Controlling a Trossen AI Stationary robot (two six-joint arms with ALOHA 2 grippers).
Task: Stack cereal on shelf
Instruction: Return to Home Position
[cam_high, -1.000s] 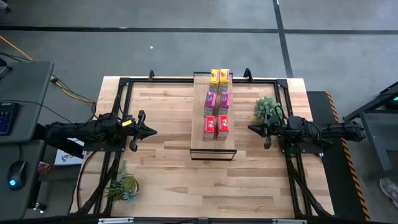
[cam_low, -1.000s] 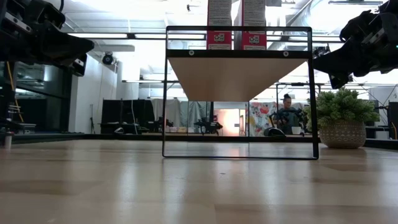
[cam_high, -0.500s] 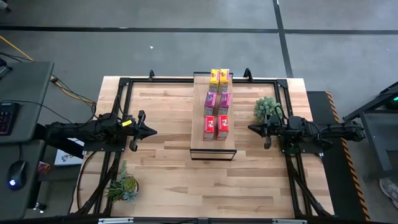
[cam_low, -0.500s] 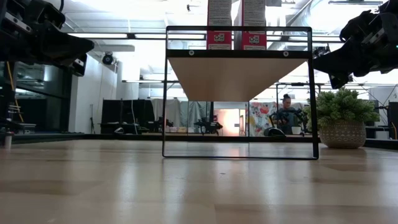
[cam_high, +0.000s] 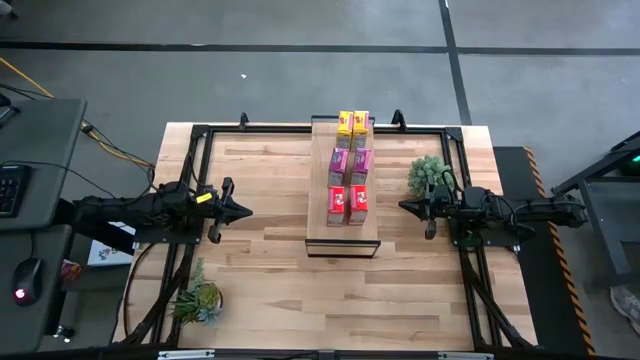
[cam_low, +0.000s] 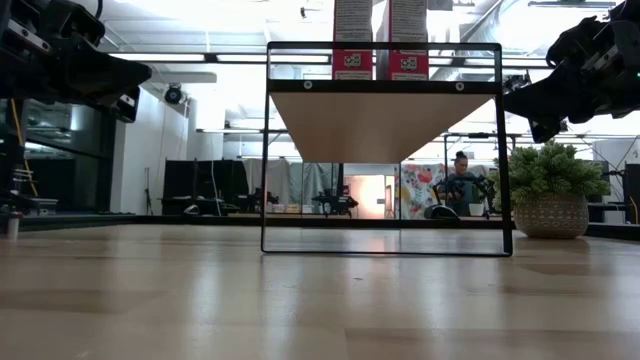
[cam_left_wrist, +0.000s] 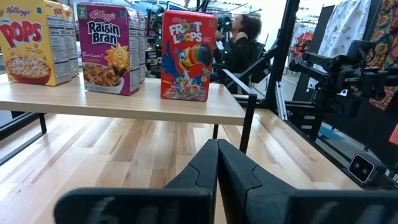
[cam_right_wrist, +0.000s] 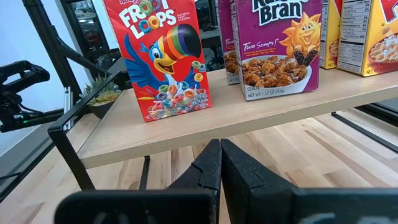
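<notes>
Six boxes (cam_high: 349, 165) stand paired on the shelf (cam_high: 342, 235), so both arms wait at the desk's (cam_high: 270, 250) sides (left fingers (cam_left_wrist: 199, 172) and right fingers (cam_right_wrist: 202, 169) together, empty).

Bushy potted plant (cam_high: 427, 173) sits on the right side of the wooden tabletop (cam_high: 260, 260), and a smaller spiky plant (cam_high: 197, 298) at a left corner. Off-table left: keyboard (cam_high: 8, 190), mouse (cam_high: 27, 278). Person (cam_low: 461, 165) seated far back in room.
</notes>
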